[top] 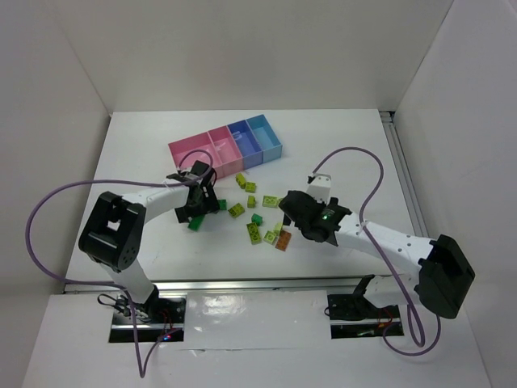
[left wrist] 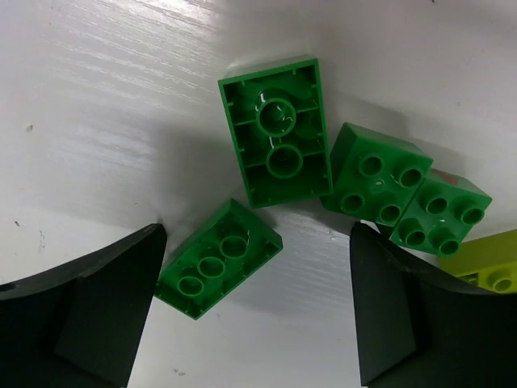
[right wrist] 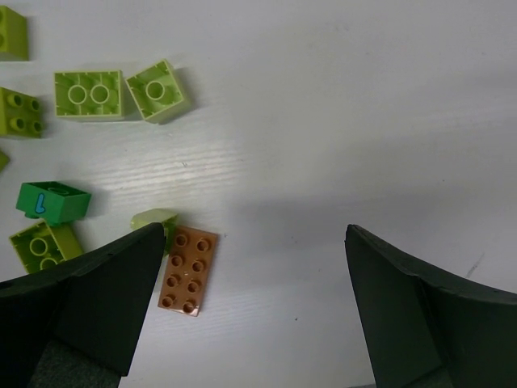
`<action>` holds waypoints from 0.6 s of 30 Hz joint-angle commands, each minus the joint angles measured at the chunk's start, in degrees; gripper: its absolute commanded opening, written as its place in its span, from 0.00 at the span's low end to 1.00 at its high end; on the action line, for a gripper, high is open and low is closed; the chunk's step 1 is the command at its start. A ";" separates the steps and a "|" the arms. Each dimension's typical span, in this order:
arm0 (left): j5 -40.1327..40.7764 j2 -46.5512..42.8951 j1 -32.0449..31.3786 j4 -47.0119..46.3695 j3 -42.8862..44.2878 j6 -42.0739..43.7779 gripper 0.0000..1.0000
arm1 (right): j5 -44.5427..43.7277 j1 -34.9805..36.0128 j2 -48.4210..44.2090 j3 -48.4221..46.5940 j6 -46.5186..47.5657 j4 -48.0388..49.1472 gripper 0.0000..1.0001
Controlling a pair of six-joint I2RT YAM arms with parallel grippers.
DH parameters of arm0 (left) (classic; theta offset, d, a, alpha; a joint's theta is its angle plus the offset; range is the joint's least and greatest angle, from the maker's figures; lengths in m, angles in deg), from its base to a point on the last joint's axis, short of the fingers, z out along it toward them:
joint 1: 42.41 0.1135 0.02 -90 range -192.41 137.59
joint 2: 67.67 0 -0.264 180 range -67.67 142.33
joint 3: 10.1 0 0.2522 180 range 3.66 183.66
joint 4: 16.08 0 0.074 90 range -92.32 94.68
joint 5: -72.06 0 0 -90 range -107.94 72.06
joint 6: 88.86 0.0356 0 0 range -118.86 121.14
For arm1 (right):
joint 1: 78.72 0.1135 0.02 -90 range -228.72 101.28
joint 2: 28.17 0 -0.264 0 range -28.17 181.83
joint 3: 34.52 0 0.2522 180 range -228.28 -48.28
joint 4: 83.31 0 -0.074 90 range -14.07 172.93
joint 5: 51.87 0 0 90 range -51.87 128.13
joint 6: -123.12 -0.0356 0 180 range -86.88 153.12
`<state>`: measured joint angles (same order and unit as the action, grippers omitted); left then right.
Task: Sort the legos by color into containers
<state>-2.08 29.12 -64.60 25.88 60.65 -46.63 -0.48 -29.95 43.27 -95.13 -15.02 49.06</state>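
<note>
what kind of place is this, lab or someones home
Probably a robot lab test cell: white walls box in a white table, left arm and right arm mounted at its near edge, with legos and containers on it.

We're looking down on a white surface point(top: 339, 153), matte and bright; behind it rises a plain white back wall point(top: 258, 48); a white left panel point(top: 48, 113) and a white right panel point(top: 464, 105) slant in at the sides, boxing the space; along the surface's right edge runs a silvery metal rail point(top: 401, 174); a metal strip point(top: 258, 284) lines the near edge; below that, a glossy white ledge point(top: 258, 343) catches blurred reflections; the light is even and cool from above, shadows soft and grey; up close, the surface shows fine streaked grain and patches of glare.
</note>
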 commanded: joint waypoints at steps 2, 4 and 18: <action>-1.79 2.00 -0.39 -0.34 -1.09 1.36 0.90 | -2.35 0.53 0.28 -1.84 -2.40 -2.87 1.00; -1.79 1.47 -1.62 -0.87 -1.88 0.84 0.84 | -2.35 0.53 -0.24 -1.31 -2.40 -2.34 1.00; -3.46 0.68 -4.52 2.03 0.14 -1.10 0.68 | -2.35 0.53 1.51 -1.31 -2.40 -1.82 1.00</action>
<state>-3.22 29.18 -68.10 24.97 60.65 -45.89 -1.09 -29.95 44.21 -95.13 -16.13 47.73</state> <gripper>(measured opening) 0.651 0.997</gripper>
